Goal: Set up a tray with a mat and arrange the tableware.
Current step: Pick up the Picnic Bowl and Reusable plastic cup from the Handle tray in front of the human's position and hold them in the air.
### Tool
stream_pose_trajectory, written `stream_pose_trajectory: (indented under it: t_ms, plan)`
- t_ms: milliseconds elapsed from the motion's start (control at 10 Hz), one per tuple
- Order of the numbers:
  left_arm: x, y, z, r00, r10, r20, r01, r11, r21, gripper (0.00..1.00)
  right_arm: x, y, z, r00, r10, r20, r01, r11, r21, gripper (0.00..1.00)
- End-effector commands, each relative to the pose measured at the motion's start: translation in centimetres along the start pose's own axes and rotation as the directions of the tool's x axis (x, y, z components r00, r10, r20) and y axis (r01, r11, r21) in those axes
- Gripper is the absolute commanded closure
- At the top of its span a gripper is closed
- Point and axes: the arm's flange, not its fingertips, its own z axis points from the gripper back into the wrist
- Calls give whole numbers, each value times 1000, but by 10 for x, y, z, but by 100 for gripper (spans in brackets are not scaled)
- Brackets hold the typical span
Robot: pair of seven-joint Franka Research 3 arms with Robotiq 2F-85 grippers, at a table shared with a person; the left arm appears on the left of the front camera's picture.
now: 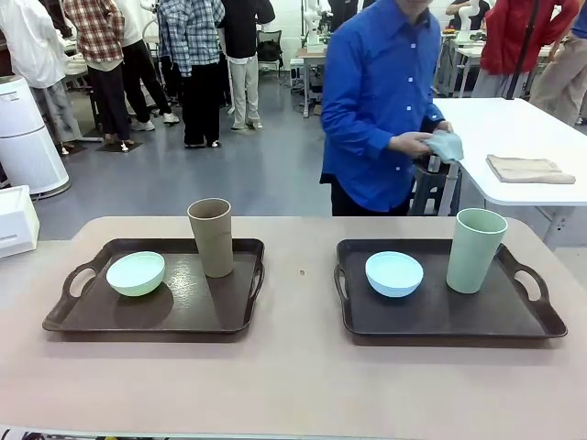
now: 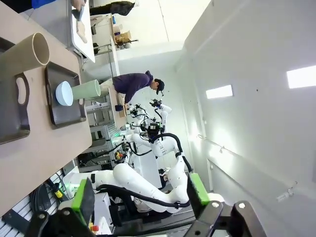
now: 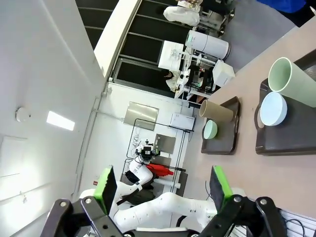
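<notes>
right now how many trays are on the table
2. Left tray holds mint green bowl and brown cup; right tray holds light blue bowl and pale green cup.

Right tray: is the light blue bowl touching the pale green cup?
Apart. The front view shows a strip of bare dark tray between the light blue bowl and the pale green cup.

Brown cup (image 1: pixel 211 236), mint bowl (image 1: pixel 136 273), blue bowl (image 1: pixel 394 273)
</notes>
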Motion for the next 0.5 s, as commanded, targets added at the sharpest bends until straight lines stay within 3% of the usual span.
stream_pose_trajectory:
  t_ms: [0,400]
  plan:
    - [2,-2,0,1000,-23,7,23,1000,-18,0,2,0,-1,1000,19,3,-19,1000,19,0]
    - [2,-2,0,1000,-23,7,23,1000,-18,0,2,0,-1,1000,19,3,-19,1000,19,0]
